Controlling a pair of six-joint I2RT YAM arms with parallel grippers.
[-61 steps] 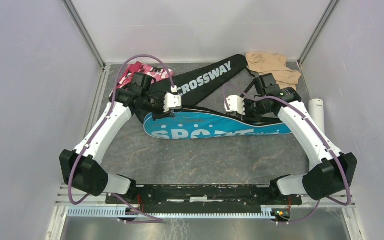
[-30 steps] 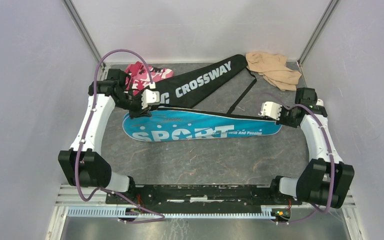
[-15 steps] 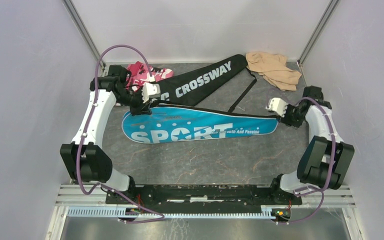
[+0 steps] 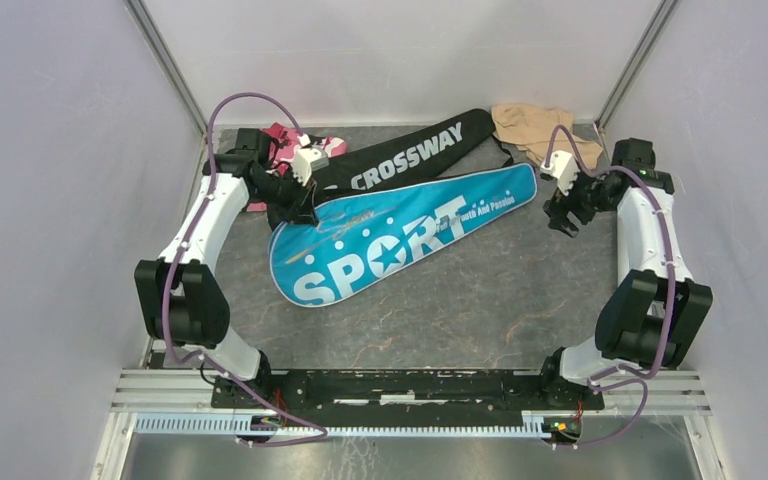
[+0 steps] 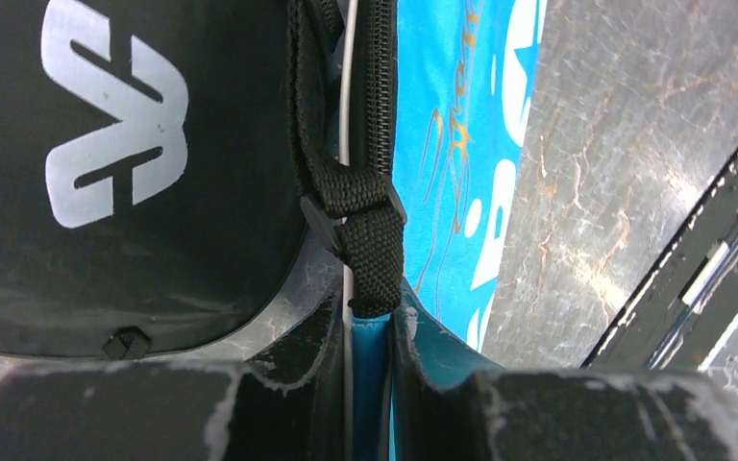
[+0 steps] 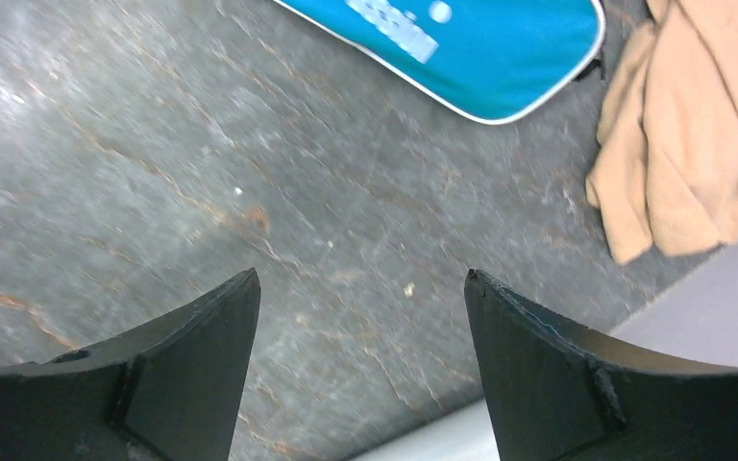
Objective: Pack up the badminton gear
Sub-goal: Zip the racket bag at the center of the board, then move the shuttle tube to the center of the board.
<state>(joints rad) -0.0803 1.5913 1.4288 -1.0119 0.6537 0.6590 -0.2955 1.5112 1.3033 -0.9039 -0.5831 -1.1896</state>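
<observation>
the blue "sport" cover [image 4: 390, 245] lies slanted on the counter [image 4: 440, 320], against the black "crossway" cover [image 4: 400, 155]. my left fingers [image 4: 300, 208] are narrow, pinching its wide end's edge - i should hold firm there. my right fingers [image 4: 565, 215] hang wide and empty - better to take the narrow end, not the beige cloth [image 4: 530, 125].

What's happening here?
Two arms are packing badminton gear. The left gripper is shut on the edge of the blue cover at its wide end, right beside the black cover. The right gripper is open and empty, above the table near the blue cover's narrow end and the beige cloth.
</observation>
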